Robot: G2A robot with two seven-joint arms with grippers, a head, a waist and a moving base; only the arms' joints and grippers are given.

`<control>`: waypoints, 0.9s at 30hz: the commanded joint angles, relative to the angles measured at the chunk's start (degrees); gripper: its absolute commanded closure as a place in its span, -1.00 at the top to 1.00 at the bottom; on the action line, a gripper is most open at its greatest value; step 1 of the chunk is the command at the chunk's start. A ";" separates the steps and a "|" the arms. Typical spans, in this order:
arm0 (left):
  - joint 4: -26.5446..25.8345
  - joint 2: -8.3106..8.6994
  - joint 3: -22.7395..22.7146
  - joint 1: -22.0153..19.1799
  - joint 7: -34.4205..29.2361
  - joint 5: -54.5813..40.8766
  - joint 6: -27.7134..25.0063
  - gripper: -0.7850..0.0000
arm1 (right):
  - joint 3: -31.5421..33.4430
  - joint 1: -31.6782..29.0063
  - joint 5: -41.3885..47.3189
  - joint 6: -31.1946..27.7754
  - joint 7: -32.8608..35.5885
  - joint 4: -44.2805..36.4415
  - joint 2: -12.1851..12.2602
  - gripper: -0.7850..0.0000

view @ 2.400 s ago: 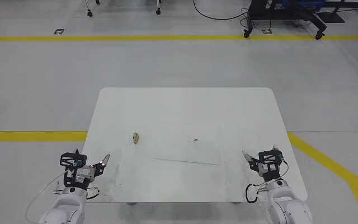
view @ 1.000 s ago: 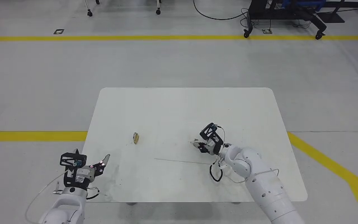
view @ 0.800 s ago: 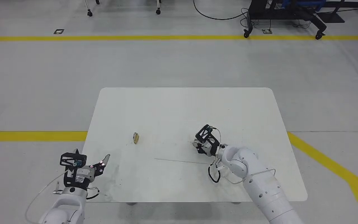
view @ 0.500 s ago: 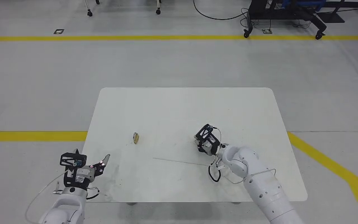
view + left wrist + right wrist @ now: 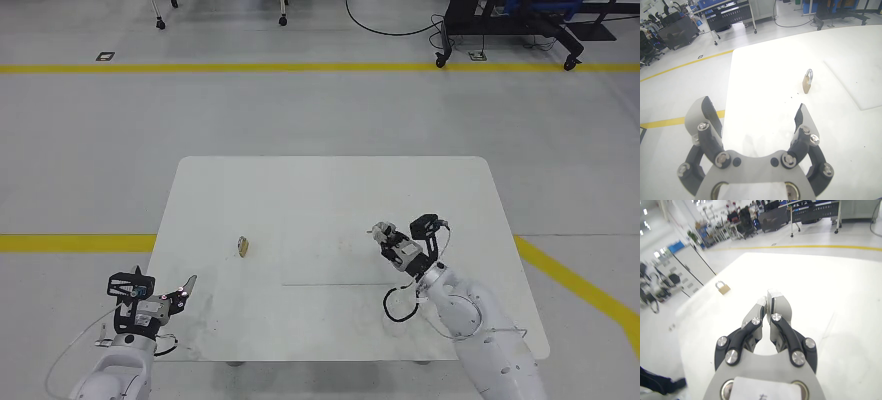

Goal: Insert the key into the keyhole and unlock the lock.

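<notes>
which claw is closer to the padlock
Left. The left claw is at the near edge of the table, facing the padlock; the right claw is farther off, mid-table.

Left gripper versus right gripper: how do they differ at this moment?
The left gripper has its fingers spread open; the right gripper has its fingers shut together. The left gripper sits by the table's near left corner; the right gripper is over the table's right half. Both are apart from the padlock.

- White table with rounded corners (image 5: 300, 180).
- Small brass padlock with a silver shackle (image 5: 243, 245) rests on its left half.
- Thin white rectangular sheet (image 5: 330, 265) lies flat mid-table.
</notes>
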 commanded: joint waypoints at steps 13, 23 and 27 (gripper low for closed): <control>0.00 0.00 0.00 0.00 0.00 0.00 0.00 1.00 | 3.65 -3.40 25.36 2.79 10.81 -3.55 0.32 -1.00; -10.15 -1.02 -2.14 1.42 8.17 -16.88 1.26 1.00 | 2.89 -3.27 25.58 4.79 10.64 -3.31 0.15 -1.00; -13.47 -1.93 -3.02 2.38 9.27 -37.15 -1.58 1.00 | 0.06 -2.54 28.40 4.79 10.93 -5.01 -0.46 -1.00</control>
